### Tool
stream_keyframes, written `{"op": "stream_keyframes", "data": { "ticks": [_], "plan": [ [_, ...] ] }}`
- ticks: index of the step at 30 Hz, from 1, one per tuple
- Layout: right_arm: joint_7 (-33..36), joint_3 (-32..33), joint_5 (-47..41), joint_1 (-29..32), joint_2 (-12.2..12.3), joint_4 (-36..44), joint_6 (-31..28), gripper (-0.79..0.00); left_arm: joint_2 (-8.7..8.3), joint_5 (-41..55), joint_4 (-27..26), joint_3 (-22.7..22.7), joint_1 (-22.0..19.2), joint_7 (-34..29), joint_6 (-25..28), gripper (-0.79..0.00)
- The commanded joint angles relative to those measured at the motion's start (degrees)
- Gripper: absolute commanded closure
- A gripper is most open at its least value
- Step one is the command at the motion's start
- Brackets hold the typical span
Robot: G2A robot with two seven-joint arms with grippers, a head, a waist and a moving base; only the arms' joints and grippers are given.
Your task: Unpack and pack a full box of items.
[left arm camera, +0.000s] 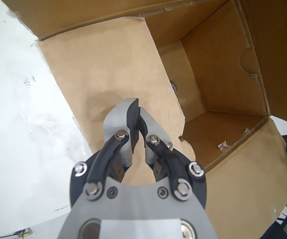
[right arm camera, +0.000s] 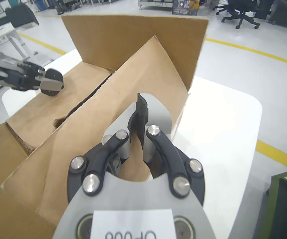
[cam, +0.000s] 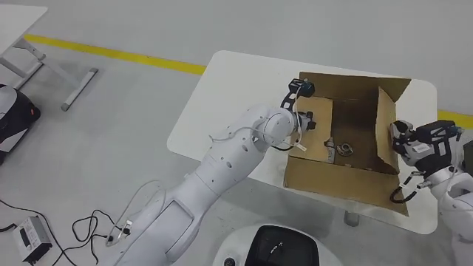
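An open cardboard box (cam: 346, 179) stands on the white table (cam: 222, 111), its far and near flaps spread out, the left one folded in over the opening and the right one leaning inward. On its floor lies a small metal part (cam: 344, 148), whose edge peeks out past the flap (left arm camera: 174, 85) in the left wrist view. My left gripper (cam: 309, 123) (left arm camera: 136, 109) is shut, its tips against the box's left flap (left arm camera: 103, 70), with nothing between them. My right gripper (cam: 399, 137) (right arm camera: 141, 111) is also shut and empty, at the outer side of the raised right flap (right arm camera: 143, 75). The left gripper (right arm camera: 51, 84) also shows across the box in the right wrist view.
The box takes up the table's right half; bare tabletop (left arm camera: 11, 105) lies to its left and a strip (right arm camera: 228, 130) to its right. A second table (cam: 18, 22) stands far left on the floor. A dark green bin (right arm camera: 283, 195) sits beside the table.
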State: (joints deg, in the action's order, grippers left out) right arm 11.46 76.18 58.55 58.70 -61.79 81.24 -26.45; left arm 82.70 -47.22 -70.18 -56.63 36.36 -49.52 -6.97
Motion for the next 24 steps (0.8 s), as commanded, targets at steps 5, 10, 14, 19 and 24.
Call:
{"op": "stream_keyframes", "data": {
  "ticks": [5,10,14,19,24],
  "plan": [
    [4.6,-1.9,1.1,-2.1,-0.2,-1.3,-0.3,0.0,-0.97,-1.5,-4.2,-2.8,2.2,-1.8,-0.4,-0.249],
    [7.4,-3.1,1.0,-3.7,-0.5,-1.4,0.3,0.0,-1.61,-2.6,-6.8,-4.7,3.8,-2.9,-0.9,-0.259],
    [9.1,-4.0,1.3,-4.5,-0.6,-1.8,0.3,0.0,-2.09,-3.0,-9.8,-6.1,5.2,-4.0,-1.2,-0.271],
    [11.1,-5.3,1.4,-5.8,-0.9,-2.9,0.4,0.0,-2.64,-3.5,-13.5,-7.8,6.8,-4.7,-0.7,-0.277],
    [11.7,-6.6,1.6,-6.8,-1.2,-3.9,0.3,0.0,-3.04,-2.6,-16.4,-9.3,7.9,-5.3,0.5,-0.785]
  ]
}}
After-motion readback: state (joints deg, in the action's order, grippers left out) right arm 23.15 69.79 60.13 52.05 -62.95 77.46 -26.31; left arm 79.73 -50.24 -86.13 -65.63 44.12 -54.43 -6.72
